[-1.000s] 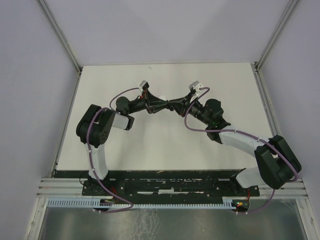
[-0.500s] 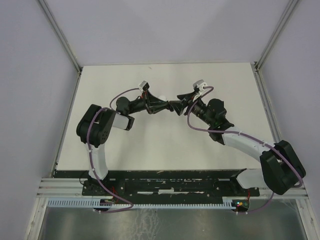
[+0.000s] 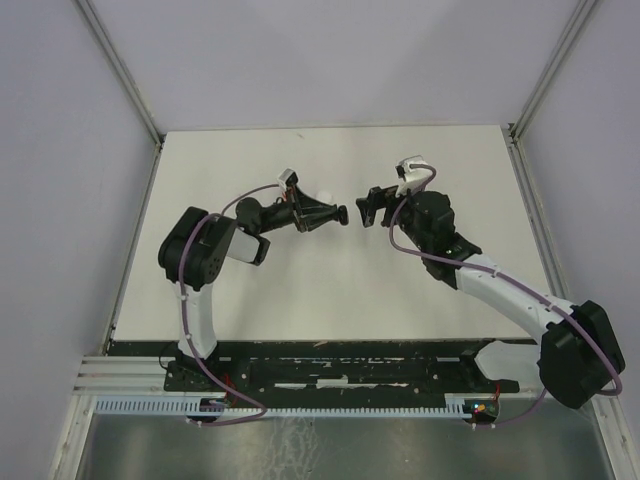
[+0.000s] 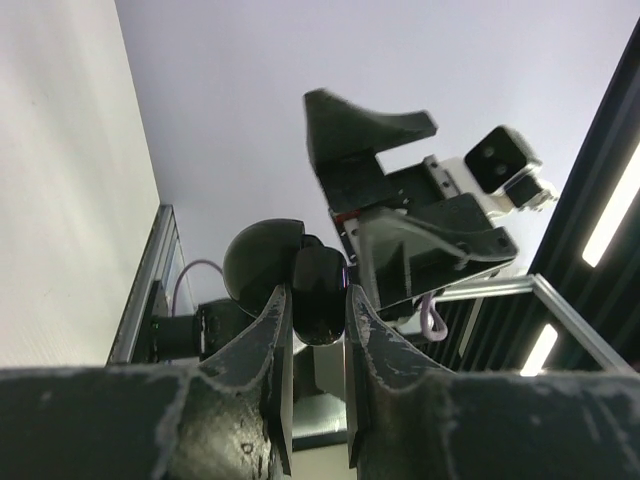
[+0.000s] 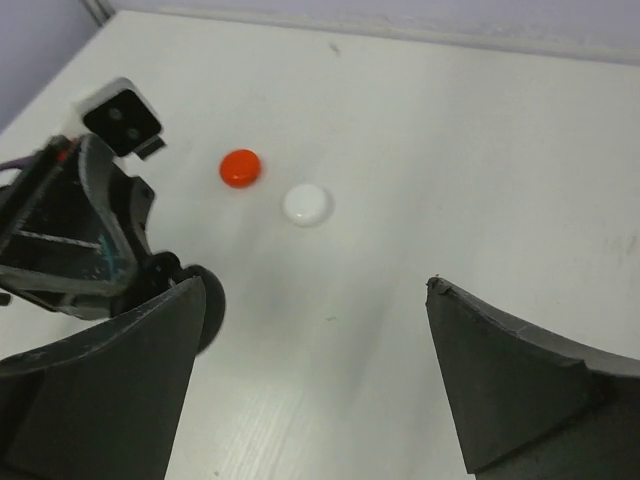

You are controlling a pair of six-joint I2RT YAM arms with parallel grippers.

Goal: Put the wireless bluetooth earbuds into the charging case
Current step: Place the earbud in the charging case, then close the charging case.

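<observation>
My left gripper (image 3: pixel 338 213) (image 4: pixel 315 291) is shut on a small black rounded charging case (image 4: pixel 320 275) (image 5: pixel 207 305), held above the table with its domed lid (image 4: pixel 262 262) swung to one side. A short gap to its right, my right gripper (image 3: pixel 366 208) (image 5: pixel 313 286) faces it, open, with nothing between its fingers. The earbuds are hidden in every view; I cannot tell whether any sit inside the case.
A round red disc (image 5: pixel 240 167) and a round white disc (image 5: pixel 307 204) (image 3: pixel 323 196) lie on the white table (image 3: pixel 330 280) just behind the left gripper. Grey walls and a metal frame border the table.
My right gripper has opened wide and drawn back to the right, away from the case where the two grippers met. The left gripper stays shut on the case and shifted slightly.
</observation>
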